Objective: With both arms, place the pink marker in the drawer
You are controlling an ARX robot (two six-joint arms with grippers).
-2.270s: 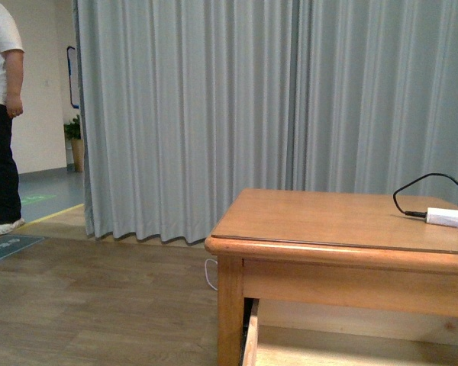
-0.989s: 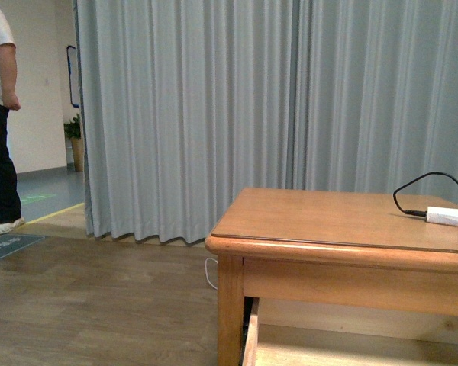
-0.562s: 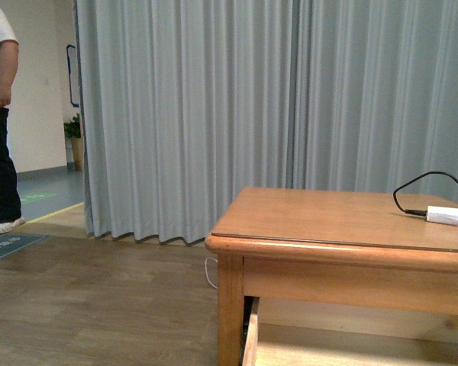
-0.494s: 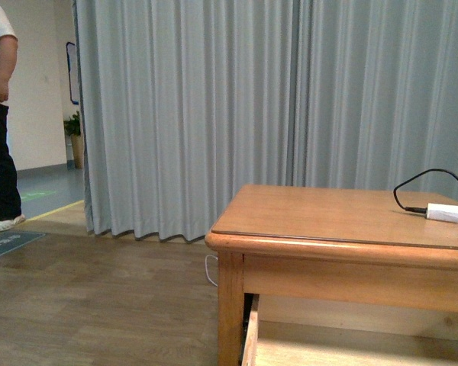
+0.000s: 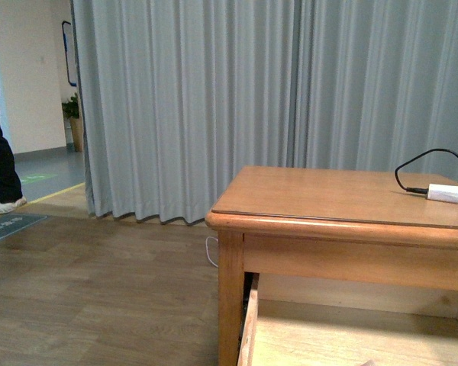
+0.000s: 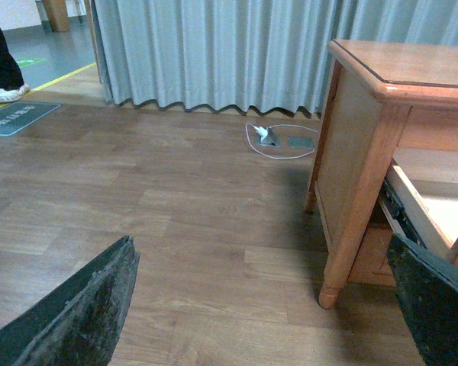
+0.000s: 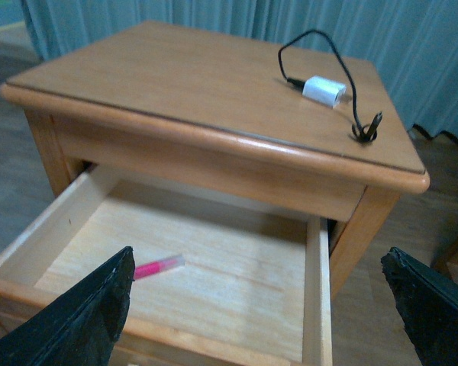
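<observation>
Soft, even indoor light is filling all views; the tabletop point(image 7: 175, 84) is shading the drawer point(image 7: 237, 274) at its rear; the right wrist view is leaning bluish.

Glossy wooden table point(image 5: 328, 194); drawer point(image 7: 237, 286) inside seems matt.

Left gripper point(image 6: 259, 242): jaws stand wide apart and grip nothing. Its two fingers point(image 6: 88, 313) show only as dark wedge-shaped tips entering from opposite edges of the left wrist picture. Their surface is black, rough and scuffed grey. The wrist is held low, close to level and pitched slightly downward.

Right gripper point(image 7: 256, 255): jaws likewise stand spread to full width and grip nothing. Its two fingers point(image 7: 80, 324) appear as dark blue-black wedges at opposite edges of the right wrist picture, tips pointing inward and away from the camera. The wrist is raised and tilted steeply downward. Arm links behind either wrist cannot be assessed.
</observation>
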